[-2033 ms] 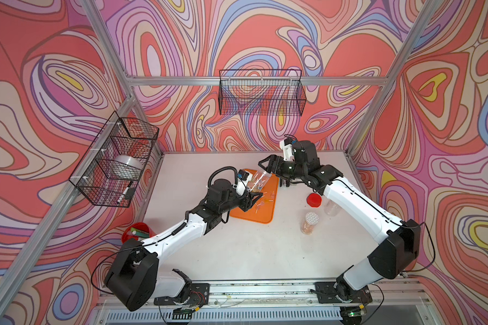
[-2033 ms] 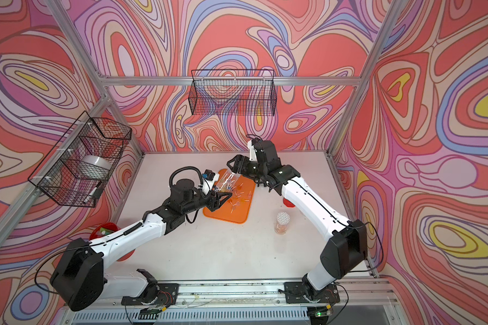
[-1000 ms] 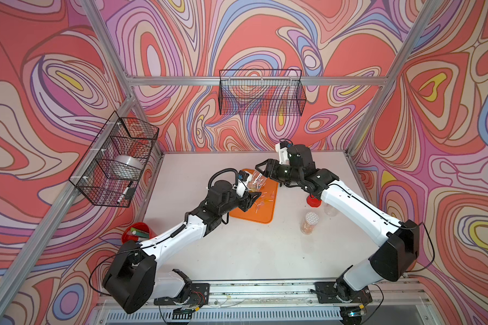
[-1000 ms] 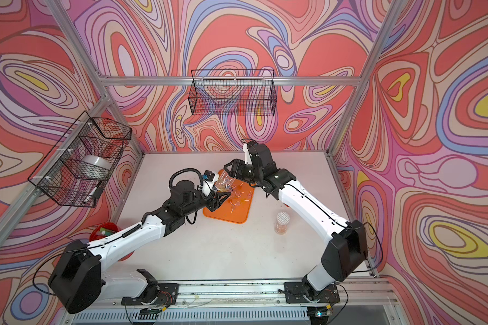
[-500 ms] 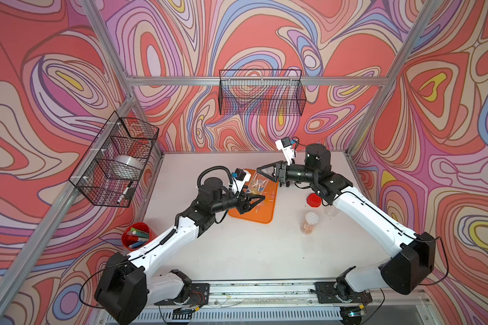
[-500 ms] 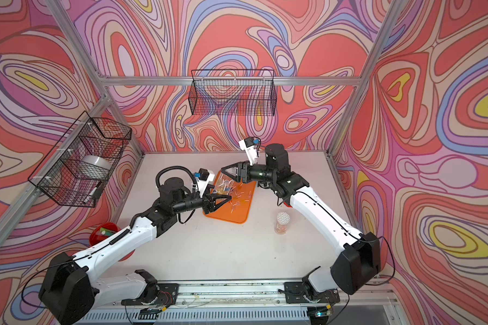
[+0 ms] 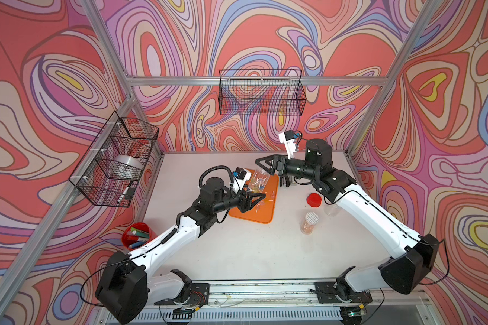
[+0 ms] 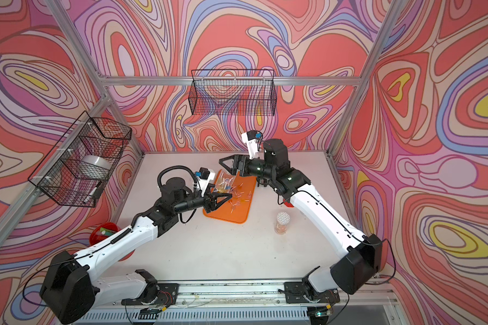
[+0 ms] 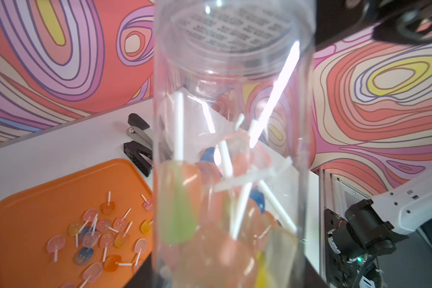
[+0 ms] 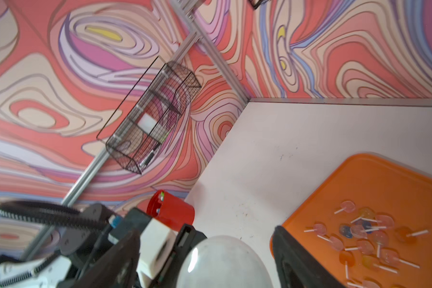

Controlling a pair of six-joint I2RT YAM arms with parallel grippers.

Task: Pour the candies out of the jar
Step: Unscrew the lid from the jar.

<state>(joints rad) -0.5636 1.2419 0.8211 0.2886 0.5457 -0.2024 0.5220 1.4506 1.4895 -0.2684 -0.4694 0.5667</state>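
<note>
Honestly, jar (image 9: pixel 230 99) looks light, slick (candies (image 9: pixel 177 199) loose inside): left jaws clamp its body, right jaws gape at 1 o'clock.

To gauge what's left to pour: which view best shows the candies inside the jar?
Left wrist view: the jar fills it, candies piled at its near end. Both top views show them as tiny coloured specks. The right wrist view shows only spilled ones on the tray.
</note>
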